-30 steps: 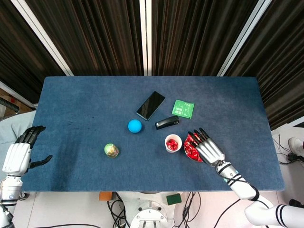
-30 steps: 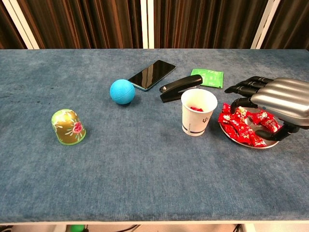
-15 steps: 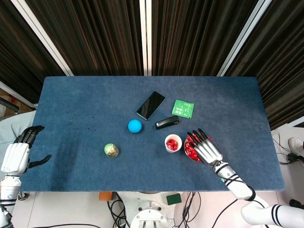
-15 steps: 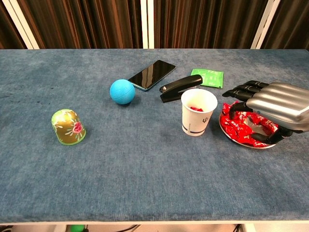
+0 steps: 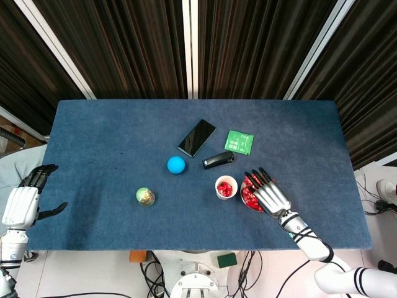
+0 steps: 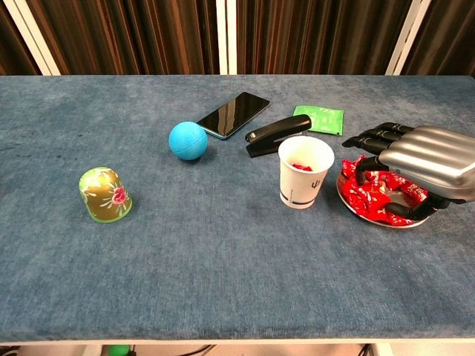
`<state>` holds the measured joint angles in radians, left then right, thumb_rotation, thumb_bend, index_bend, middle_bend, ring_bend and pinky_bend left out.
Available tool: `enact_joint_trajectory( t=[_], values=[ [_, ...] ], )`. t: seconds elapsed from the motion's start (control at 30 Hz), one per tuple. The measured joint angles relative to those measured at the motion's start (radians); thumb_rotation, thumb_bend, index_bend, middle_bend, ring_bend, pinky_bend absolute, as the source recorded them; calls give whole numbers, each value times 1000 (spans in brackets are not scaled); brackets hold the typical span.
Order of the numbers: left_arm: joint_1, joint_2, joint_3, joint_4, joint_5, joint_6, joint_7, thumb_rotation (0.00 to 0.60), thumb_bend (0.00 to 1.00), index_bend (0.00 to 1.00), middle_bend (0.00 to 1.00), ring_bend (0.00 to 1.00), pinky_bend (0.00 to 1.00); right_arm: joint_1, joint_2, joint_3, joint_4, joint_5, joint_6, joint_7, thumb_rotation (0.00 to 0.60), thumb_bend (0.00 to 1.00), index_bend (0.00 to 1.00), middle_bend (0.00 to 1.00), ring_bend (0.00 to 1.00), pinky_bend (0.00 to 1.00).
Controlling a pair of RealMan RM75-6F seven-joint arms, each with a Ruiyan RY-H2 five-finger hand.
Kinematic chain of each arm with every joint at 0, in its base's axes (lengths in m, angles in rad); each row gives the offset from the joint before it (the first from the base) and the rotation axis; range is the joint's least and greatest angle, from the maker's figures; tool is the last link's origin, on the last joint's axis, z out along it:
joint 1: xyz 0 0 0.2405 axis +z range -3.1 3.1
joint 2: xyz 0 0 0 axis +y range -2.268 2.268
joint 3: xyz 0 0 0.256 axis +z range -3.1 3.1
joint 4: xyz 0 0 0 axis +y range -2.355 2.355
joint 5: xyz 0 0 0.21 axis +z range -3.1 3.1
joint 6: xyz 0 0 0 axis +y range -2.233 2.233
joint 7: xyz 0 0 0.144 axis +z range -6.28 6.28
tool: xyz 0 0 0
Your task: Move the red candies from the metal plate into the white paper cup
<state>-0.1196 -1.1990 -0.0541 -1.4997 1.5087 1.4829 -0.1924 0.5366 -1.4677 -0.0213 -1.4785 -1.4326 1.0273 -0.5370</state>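
the right hand (image 6: 423, 167) hangs palm-down over the plate (image 6: 355, 210), its fingers (image 6: 371, 139) curled down into the heap of candies (image 6: 375, 199). that pose suits gathering: coming from above lets the fingers close round a wrapper without tipping the shallow plate. whether a candy is already pinched i cannot tell; the fingertips are buried among the wrappers and the palm hides the thumb side in the head view.

the cup (image 6: 305, 171) stands upright just beside the plate, on its left edge as the chest view shows it, close but not plainly touching. some red already shows inside it, so the transfer looks under way, yet most candies still lie on the plate. the cup being so near keeps each carry short: lift, shift a little sideways, drop.

the left hand (image 5: 23, 202) sits off the worktop's (image 5: 99, 143) near left corner, fingers apart and holding nothing, well clear of the job; it seems parked so as not to get in the way.

the stapler (image 6: 277, 134), green packet (image 6: 319, 119), phone (image 6: 233, 114), ball (image 6: 188, 140) and small green dome (image 6: 105, 194) lie behind and to the left of the cup, none between cup and plate. the stapler is nearest the cup's rim, so a wide swing could clip it.
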Motion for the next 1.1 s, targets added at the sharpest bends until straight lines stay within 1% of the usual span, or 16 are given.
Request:
enact_joint_trajectory(
  t=[0.87, 1.1],
  values=[
    [-3, -6, 5, 5, 1, -9, 0, 600, 121, 162, 136, 96, 240, -13, -26, -2, 50, -50, 31, 56, 600, 379, 496, 20, 0, 0],
    [-5, -7, 5, 5, 3, -12, 1, 600, 120, 162, 136, 96, 240, -17, -30, -3, 64, -63, 40, 65, 600, 382, 552, 28, 0, 0]
  ],
)
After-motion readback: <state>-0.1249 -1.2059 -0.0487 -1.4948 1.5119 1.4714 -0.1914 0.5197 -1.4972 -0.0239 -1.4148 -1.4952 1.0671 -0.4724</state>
